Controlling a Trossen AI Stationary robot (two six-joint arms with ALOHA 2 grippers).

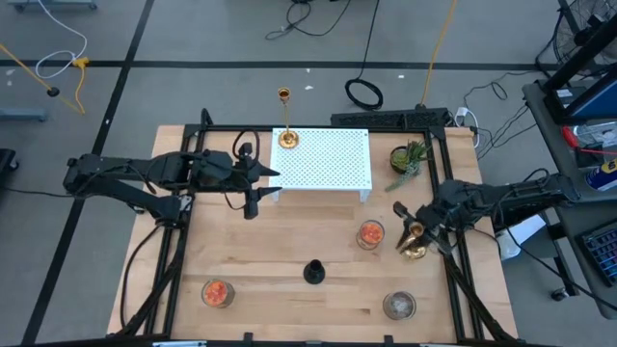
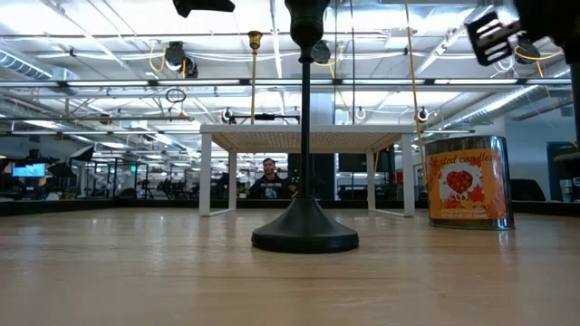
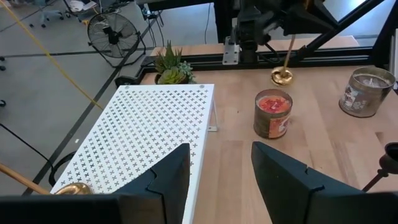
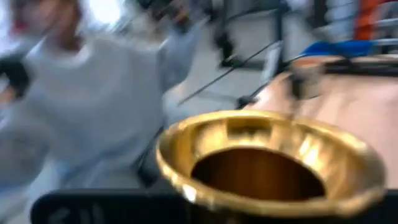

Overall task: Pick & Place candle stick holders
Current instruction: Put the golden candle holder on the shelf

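One gold candle stick (image 1: 285, 120) stands with its round base on the white rack (image 1: 328, 159); the base also shows in the left wrist view (image 3: 73, 188). My left gripper (image 3: 221, 168) is open and empty beside the rack's left edge (image 1: 260, 178). My right gripper (image 1: 413, 229) is shut on the second gold stick (image 3: 288, 56) near the table's right edge. The tall black holder (image 1: 313, 273) stands at the front middle. Two orange-red cups (image 1: 370, 234) (image 1: 217, 292) and a greyish cup (image 1: 399, 306) stand on the table. My right gripper holds the gold stick by its slim shaft (image 3: 290, 42), just below the cup-shaped top (image 4: 267, 162); the fingers lie across the shaft. The stick is tilted, with its round base (image 3: 282, 77) low. I cannot tell whether the base touches the table.
A small green potted plant (image 1: 407, 159) stands right of the rack. A black frame rail (image 1: 453, 193) runs along the table's right side behind my right gripper. A person (image 2: 269, 177) sits beyond the table's far edge.
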